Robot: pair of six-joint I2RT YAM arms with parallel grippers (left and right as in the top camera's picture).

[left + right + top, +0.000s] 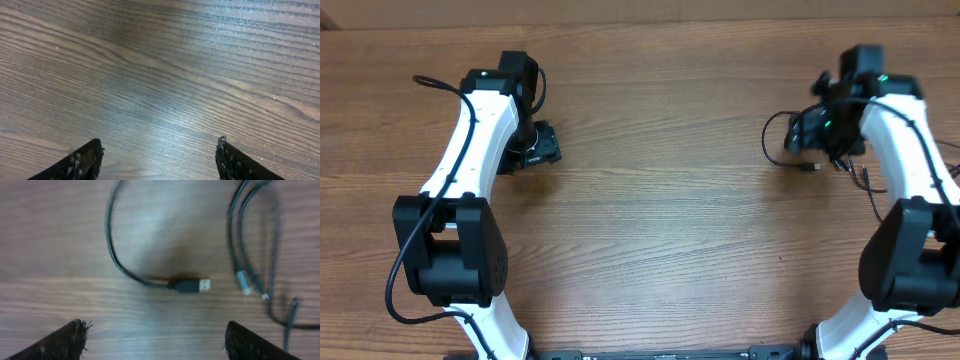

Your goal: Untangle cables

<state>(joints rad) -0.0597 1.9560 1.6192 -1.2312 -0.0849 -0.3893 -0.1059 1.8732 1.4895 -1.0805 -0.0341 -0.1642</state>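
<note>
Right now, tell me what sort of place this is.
Likely a robotics lab bench: a bare wood-grain table, a white-and-black left arm and right arm working over it, and thin black cables, one ending in a USB plug, lying loose.

No text, label, brand, number or sign could be read in any of the views. The USB plug on one of the cables was too blurred to tell whether it carried a marking.
</note>
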